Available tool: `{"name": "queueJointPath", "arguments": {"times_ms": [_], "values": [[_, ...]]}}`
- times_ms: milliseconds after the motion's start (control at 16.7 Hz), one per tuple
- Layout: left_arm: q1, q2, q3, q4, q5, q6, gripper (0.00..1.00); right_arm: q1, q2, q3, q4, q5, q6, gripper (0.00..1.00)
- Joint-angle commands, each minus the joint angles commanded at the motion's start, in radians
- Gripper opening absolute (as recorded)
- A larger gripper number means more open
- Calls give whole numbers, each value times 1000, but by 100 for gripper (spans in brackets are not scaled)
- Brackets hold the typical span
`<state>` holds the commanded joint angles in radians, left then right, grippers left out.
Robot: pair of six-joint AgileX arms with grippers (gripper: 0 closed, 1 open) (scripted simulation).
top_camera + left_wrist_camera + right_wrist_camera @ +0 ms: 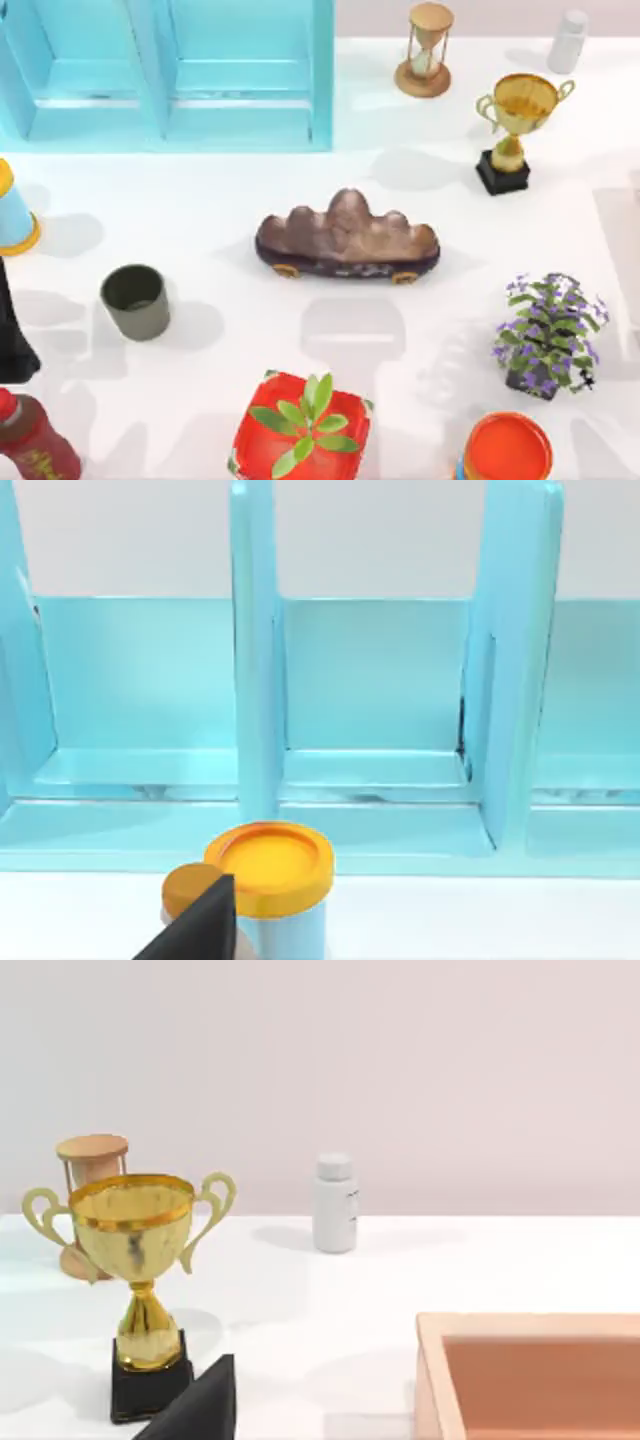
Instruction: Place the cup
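At the far left edge of the white table [250,220] stood a light-blue cylindrical container [14,215] with an orange lid; below it a dark part of the left arm [14,335] reached in from the edge, and a red bottle [35,440] sat in the near left corner. The cup [136,301], a plain olive-grey cylinder, stood upright on the left half of the table, near side, dark and hollow inside, apart from everything else. Behind it, a glossy turquoise shelf unit [170,70] with upright dividers held open compartments. At centre lay a lumpy brown rock ornament [346,238] on a dark base. Nearer, a red square pot [300,432] held a green leafy plant. Further right, a wooden hourglass [425,50] stood at the far side, a round orange-lidded container [506,448] at the near edge, then a shiny gold two-handled trophy [518,120] on a black block, a purple-flowered plant [548,335] in a dark pot, and a white bottle [568,40] at the far right. In the right wrist view a terracotta tray [530,1375] showed beside the trophy. Whether either gripper's fingers were spread or pressed together cannot be told.
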<state>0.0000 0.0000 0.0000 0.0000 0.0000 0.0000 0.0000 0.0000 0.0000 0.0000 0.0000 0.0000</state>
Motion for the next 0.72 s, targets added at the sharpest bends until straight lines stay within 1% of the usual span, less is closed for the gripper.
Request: {"name": "queueJointPath", "arguments": {"times_ms": [180,360,540,720], "values": [[-2,10,10,-9,0,-3,100,0,0,0,0,0,0,100],[-26,105,104,-91,-2,-26,100,0,0,0,0,0,0,100],[-71,296,285,-235,-3,-67,100,0,0,0,0,0,0,100],[-128,579,517,-421,-2,-120,100,0,0,0,0,0,0,100]]}}
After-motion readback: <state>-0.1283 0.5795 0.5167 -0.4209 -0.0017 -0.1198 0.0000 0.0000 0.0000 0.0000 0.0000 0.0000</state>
